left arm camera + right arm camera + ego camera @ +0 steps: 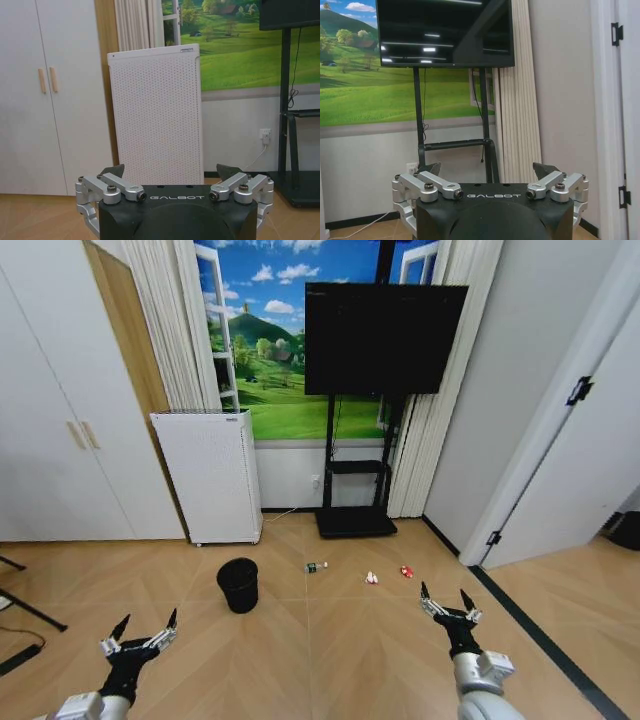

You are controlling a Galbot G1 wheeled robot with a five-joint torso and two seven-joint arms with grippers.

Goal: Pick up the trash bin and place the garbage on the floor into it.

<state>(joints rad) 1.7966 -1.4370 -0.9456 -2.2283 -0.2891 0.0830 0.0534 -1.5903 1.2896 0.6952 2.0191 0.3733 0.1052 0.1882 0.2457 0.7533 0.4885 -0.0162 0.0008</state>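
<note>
Black trash bin (pixel 238 584) stands untouched; left gripper (pixel 146 631), right gripper (pixel 447 599) spread wide.

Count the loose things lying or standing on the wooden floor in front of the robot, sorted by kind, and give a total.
Small round black trash bin: 1
Tiny clear bottle with green label: 1
Crumpled white-and-red wrapper: 1
Small red wrapper: 1
Total: 4, all on the light tan parquet floor, ahead of the open left gripper and the open right gripper.
</note>
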